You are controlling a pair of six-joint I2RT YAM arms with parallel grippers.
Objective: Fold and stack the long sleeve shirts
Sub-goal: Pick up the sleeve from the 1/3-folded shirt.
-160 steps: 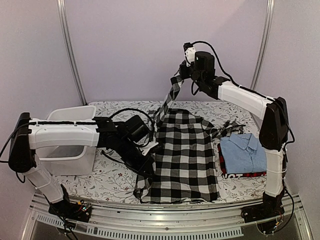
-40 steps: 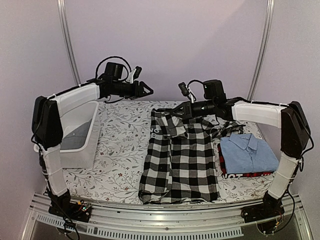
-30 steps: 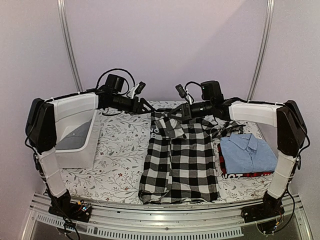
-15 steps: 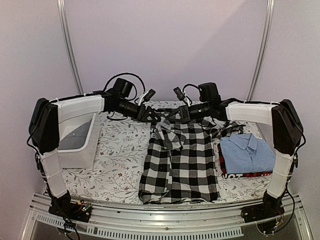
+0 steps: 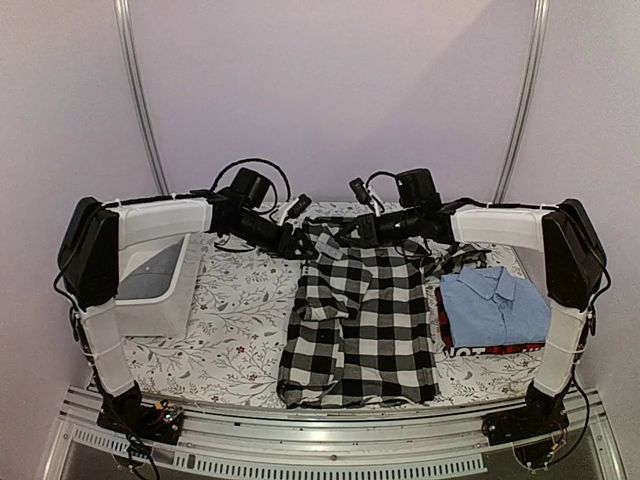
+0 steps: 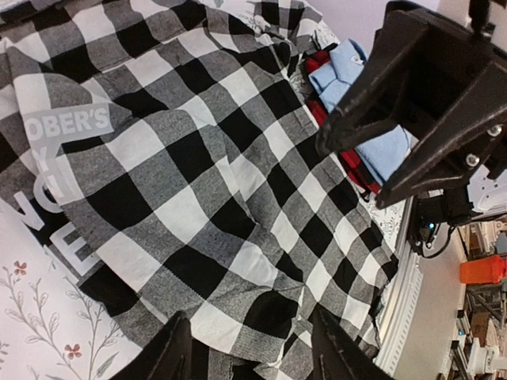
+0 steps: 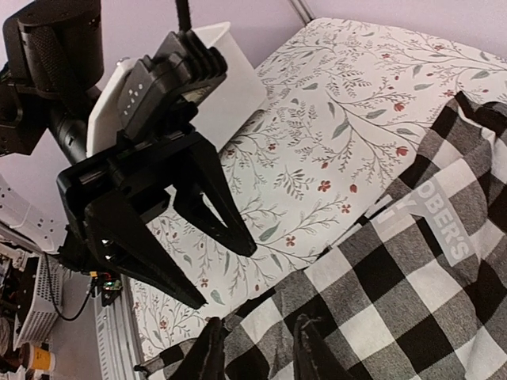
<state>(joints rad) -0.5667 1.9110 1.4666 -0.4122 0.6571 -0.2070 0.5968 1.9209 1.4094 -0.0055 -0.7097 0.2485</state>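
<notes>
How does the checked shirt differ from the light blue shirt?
The checked shirt is black and white, the blue shirt plain. The checked shirt lies spread long in the middle; the blue shirt is folded small at the right. The blue shirt rests on a red-and-black shirt, the checked shirt on the flowered cloth. Both lie flat.

I see my left gripper (image 6: 247, 332) with its two fingers parted above the black-and-white checked shirt (image 6: 198, 182), which lies rumpled over the flowered tablecloth (image 6: 32, 317). White lettering (image 6: 75, 127) runs along the shirt's dark band. The right gripper (image 6: 350, 176) faces me with its jaws spread. To the right, the light blue shirt (image 6: 337, 75) rests on the red-and-black one (image 6: 358, 171)
</notes>
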